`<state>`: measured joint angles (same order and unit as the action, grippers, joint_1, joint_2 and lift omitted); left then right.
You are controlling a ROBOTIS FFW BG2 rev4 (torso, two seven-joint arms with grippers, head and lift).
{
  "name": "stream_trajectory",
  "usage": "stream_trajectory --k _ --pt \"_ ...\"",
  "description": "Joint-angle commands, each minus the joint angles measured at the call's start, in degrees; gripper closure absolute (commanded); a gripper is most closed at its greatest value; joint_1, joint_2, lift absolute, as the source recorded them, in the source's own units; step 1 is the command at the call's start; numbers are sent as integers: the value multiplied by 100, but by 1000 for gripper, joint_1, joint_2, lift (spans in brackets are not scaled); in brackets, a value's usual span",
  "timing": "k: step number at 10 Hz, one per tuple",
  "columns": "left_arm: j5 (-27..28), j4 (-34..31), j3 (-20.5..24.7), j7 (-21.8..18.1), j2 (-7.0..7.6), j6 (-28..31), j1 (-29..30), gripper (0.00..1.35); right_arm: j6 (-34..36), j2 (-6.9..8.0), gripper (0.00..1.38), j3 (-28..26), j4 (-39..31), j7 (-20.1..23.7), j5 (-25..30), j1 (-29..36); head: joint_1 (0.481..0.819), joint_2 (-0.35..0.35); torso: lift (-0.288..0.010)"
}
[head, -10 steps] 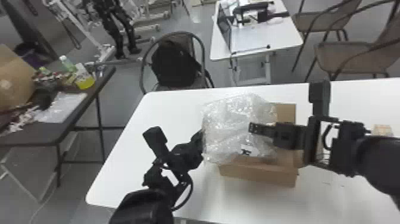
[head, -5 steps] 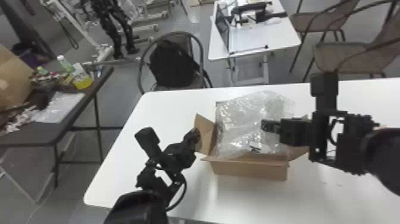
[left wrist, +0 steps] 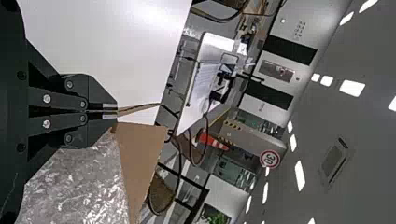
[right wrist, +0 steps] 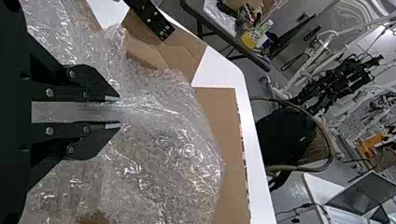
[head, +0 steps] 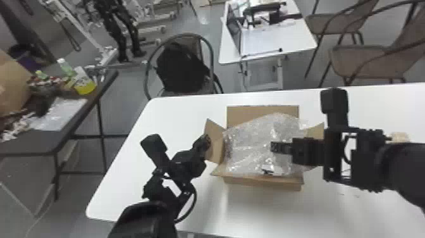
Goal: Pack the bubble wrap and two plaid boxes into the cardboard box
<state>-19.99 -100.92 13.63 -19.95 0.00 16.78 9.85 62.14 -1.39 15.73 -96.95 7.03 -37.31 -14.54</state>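
Observation:
In the head view my left gripper (head: 206, 143) is at the open left flap (head: 216, 145) of the cardboard box (head: 262, 183). Seen from the left wrist, the gripper (left wrist: 116, 110) is shut on a cardboard flap's edge. Crumpled bubble wrap (head: 253, 148) lies in the box opening, between the side flaps and against the raised back flap. My right gripper (head: 274, 147) comes over it from the right. The right wrist view has that gripper (right wrist: 119, 112) starting to open, letting go of the gathered wrap (right wrist: 173, 149). A pale beige item (head: 400, 137) stands partly behind the right arm.
The white table (head: 151, 126) extends around the box. A chair holding a black backpack (head: 181, 69) stands behind it. To the left is a dark side table (head: 47, 142) with bottles and loose items; another white table (head: 272, 41) stands farther back.
The bubble wrap has moved right and settled over the box opening with my right gripper, uncovering the left flap and the raised back flap. My left gripper has stayed near the box's left side.

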Motion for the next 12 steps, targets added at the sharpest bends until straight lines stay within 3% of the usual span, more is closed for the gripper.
stream_trajectory --k 1,2,3,4,6,7,10,12 --pt "-31 2 34 0 -15 -26 17 1207 18 -20 272 -53 -166 -53 31 30 695 339 -87" --pt "-31 2 52 8 -15 -34 17 1207 18 -72 68 -149 -430 -97 118 83 695 340 -87" --pt "-40 2 70 8 -15 -43 17 1208 0 -169 116 -185 -773 -88 347 109 695 334 -87" --pt "-49 2 87 8 -15 -43 17 1207 -334 -362 148 -185 -1089 -9 479 206 695 321 -87" --pt "-75 2 140 26 -15 -61 35 1207 -1714 -819 151 -202 -1643 422 1630 962 695 288 -87" --pt "-128 -7 193 26 -15 -105 87 1207 -1863 -811 151 -439 -1801 404 1964 1454 695 277 -87" --pt "-268 -7 237 26 -15 -193 175 1207 -1784 -239 151 -1055 -2337 360 3502 2315 695 196 -87" --pt "-303 2 228 26 -15 -201 175 1207 -1863 -239 150 -1160 -2416 97 3713 2517 695 159 -87"
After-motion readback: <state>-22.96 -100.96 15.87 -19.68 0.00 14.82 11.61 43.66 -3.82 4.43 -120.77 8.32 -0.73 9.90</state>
